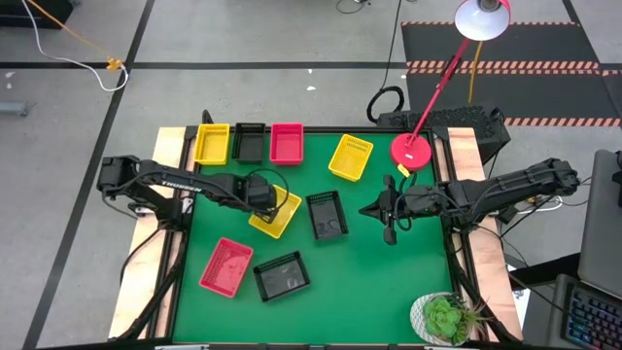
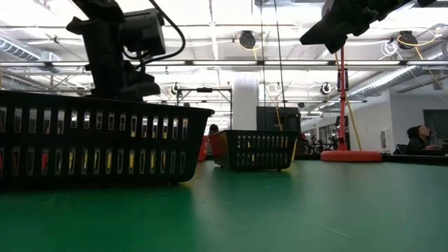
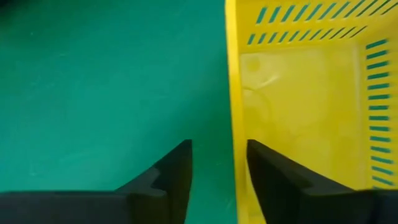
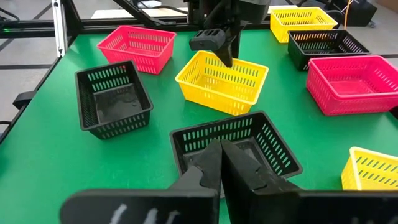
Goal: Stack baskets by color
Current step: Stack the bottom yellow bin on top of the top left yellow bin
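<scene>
Several baskets sit flat on the green table. A yellow [image 1: 212, 143], a black [image 1: 250, 142] and a pink-red one [image 1: 286, 143] stand in a row at the far edge. Another yellow one [image 1: 351, 157] stands far right. A black one [image 1: 328, 214] is in the middle. A pink-red [image 1: 226, 265] and a black one [image 1: 282, 276] are near left. My left gripper [image 1: 267, 199] points down, open, over a yellow basket [image 1: 279, 218]. Its fingers straddle one side wall [image 3: 232, 93], one inside and one outside. My right gripper [image 1: 389, 233] hangs shut above the table right of the middle. My left gripper comes from above with a finger [image 3: 177, 168] outside the yellow basket's wall [image 3: 232, 143] and the other [image 3: 264, 168] inside it. Green table shows between the outer finger and the wall. Whether the inner finger touches the wall I cannot tell. The basket rests flat on the table.
A red lamp base [image 1: 412, 151] stands at the far right, its arm reaching beyond the table. A potted plant [image 1: 445, 316] sits at the near right corner. Open green surface lies at the near right and at the left edge.
</scene>
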